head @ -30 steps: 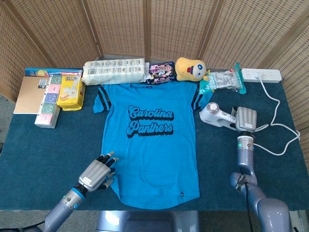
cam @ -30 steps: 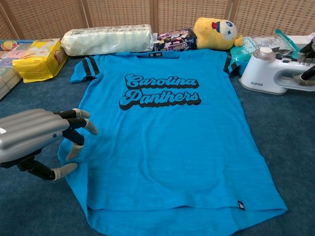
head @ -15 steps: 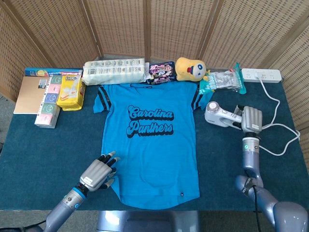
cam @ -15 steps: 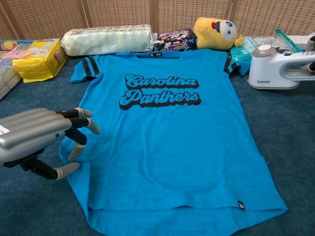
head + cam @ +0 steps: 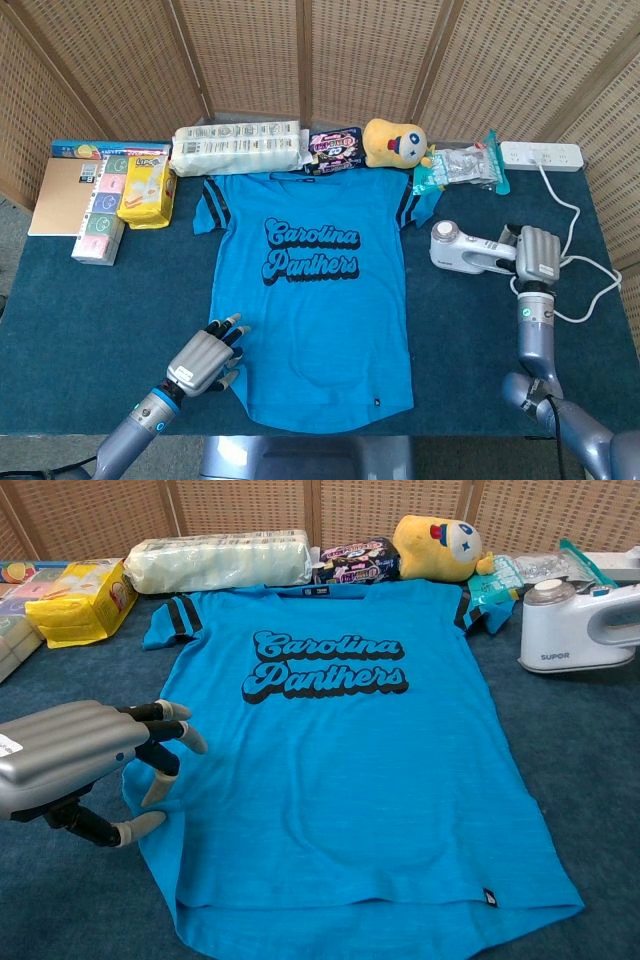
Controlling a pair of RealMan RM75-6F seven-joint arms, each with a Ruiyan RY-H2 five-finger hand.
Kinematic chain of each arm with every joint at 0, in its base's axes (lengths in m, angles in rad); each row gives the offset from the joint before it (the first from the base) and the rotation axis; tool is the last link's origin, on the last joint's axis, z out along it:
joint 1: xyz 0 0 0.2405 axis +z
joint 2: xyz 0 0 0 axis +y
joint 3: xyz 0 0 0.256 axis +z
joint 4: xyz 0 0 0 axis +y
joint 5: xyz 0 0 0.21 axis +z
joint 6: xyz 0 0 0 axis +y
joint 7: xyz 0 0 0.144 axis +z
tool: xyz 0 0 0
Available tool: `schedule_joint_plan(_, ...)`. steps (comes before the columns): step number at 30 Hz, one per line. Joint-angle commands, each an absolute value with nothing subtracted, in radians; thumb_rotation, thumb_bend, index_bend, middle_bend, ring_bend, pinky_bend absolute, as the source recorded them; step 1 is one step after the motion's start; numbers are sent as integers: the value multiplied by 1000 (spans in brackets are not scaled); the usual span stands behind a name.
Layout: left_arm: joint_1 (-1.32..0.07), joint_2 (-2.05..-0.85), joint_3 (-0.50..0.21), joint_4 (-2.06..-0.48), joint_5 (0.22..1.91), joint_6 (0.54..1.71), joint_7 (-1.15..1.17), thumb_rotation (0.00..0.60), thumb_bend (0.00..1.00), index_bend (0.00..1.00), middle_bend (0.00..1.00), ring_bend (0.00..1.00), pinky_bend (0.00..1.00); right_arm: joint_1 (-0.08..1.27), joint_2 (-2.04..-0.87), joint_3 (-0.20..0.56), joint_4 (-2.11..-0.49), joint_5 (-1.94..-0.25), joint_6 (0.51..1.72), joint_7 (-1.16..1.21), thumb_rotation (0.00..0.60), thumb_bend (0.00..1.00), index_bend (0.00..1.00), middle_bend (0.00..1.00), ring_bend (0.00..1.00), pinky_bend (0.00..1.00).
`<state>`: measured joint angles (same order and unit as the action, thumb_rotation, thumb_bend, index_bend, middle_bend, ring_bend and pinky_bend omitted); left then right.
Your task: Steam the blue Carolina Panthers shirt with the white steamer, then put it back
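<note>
Moved: the white steamer now sits further toward the table's right edge than a second ago, well clear of the shirt's sleeve; my right hand has travelled with it.

Right hand: wrapped around the steamer's handle at its rear end, gripping it. In the chest view only the steamer body shows at the frame edge; the hand itself is cut off there.

Left hand: fingers spread and curled down, pinching the shirt's edge between thumb and finger, fingertips resting at the lower left hem of the blue Carolina Panthers shirt.

Shirt: flat, print up, between my two hands; its right edge lies apart from the steamer, with a strip of bare blue table cover between.

Open room: bare cover ahead of my left hand up to the tissue pack; bare cover between my right hand and the near table edge.

Beyond the right hand: white cable looping just beside it, power strip at the far corner, clear packet and yellow plush along the far edge.
</note>
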<state>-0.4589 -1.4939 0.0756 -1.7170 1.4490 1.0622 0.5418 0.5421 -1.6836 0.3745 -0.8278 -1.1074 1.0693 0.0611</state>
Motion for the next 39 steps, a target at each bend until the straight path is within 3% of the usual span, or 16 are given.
schedule_joint_plan(1,-461,-1496,76,-1715,1449,1059,542,510,444,634,208,72,200,528,-1676,350,-832,-1117,1067,41,600,344,689,689,705,673)
schedule_joint_plan(6,-464,-1502,74,-1712,1449,1056,541,518,444,634,208,72,200,521,-1675,329,-822,-1125,1053,32,600,339,646,660,663,645)
schedule_joint_plan(13,-465,-1501,74,-1712,1445,1056,543,520,444,633,208,72,200,538,-1686,315,-793,-1149,1051,14,600,336,516,535,521,503)
schedule_joint_plan(17,-464,-1501,75,-1713,1444,1056,544,518,444,634,208,72,200,552,-1700,304,-768,-1162,1055,-25,600,335,496,507,490,468)
schedule_joint_plan(30,-465,-1504,77,-1708,1439,1053,541,512,444,633,208,72,200,611,-1806,258,-608,-1218,1066,-150,600,348,521,535,530,488)
schedule_joint_plan(39,-463,-1505,77,-1703,1434,1055,535,514,444,634,208,72,200,649,-1888,281,-483,-1213,1078,-158,600,363,631,664,674,678)
